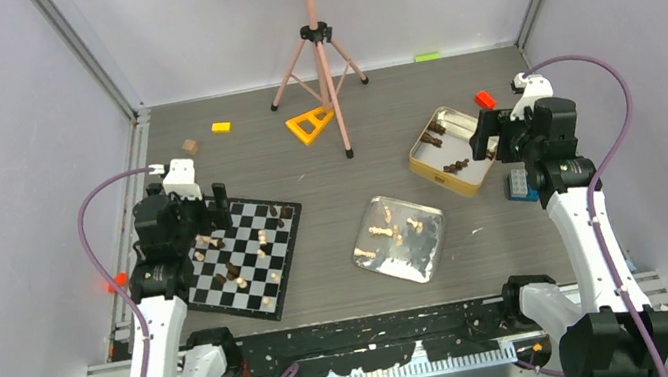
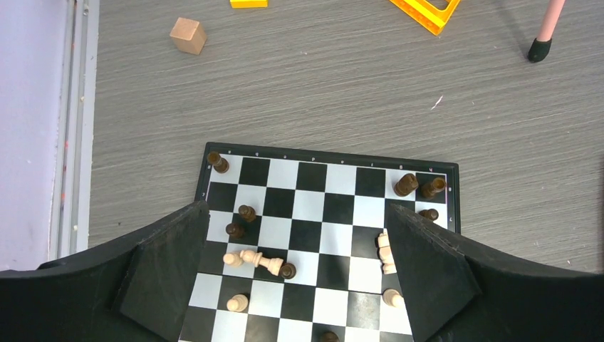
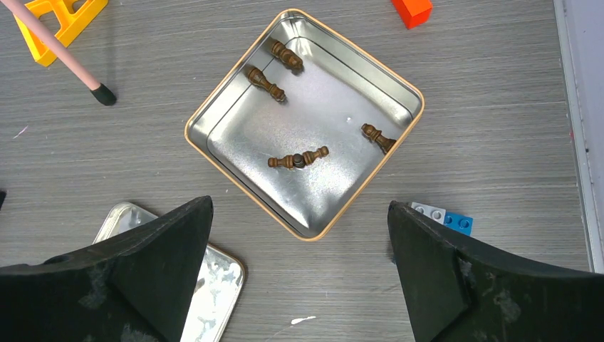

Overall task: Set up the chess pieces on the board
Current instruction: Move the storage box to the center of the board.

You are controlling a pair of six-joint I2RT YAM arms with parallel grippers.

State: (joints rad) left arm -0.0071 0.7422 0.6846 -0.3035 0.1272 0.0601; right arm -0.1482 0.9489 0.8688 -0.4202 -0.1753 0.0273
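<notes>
The chessboard [image 1: 292, 256] lies at the left with several light and dark chess pieces scattered on it, some upright and some fallen. In the left wrist view the board [image 2: 327, 214] shows a fallen light piece [image 2: 261, 261] among dark ones. My left gripper [image 1: 210, 208] [image 2: 295, 274] hovers over the board's far part, open and empty. My right gripper [image 1: 492, 138] [image 3: 299, 271] hovers by the gold-rimmed tin [image 1: 440, 177] [image 3: 409, 92], open and empty. Several dark pieces [image 3: 298, 159] lie in the tin. Light pieces [image 1: 380, 232] lie on the silver tray [image 1: 420, 246].
A pink tripod [image 1: 318, 49] stands at the back centre beside an orange triangle block [image 1: 310, 124]. A yellow block [image 1: 221, 126] and a wooden cube [image 1: 191, 147] lie beyond the board. A red block [image 1: 485, 100] and a blue block [image 1: 518, 185] flank the tin.
</notes>
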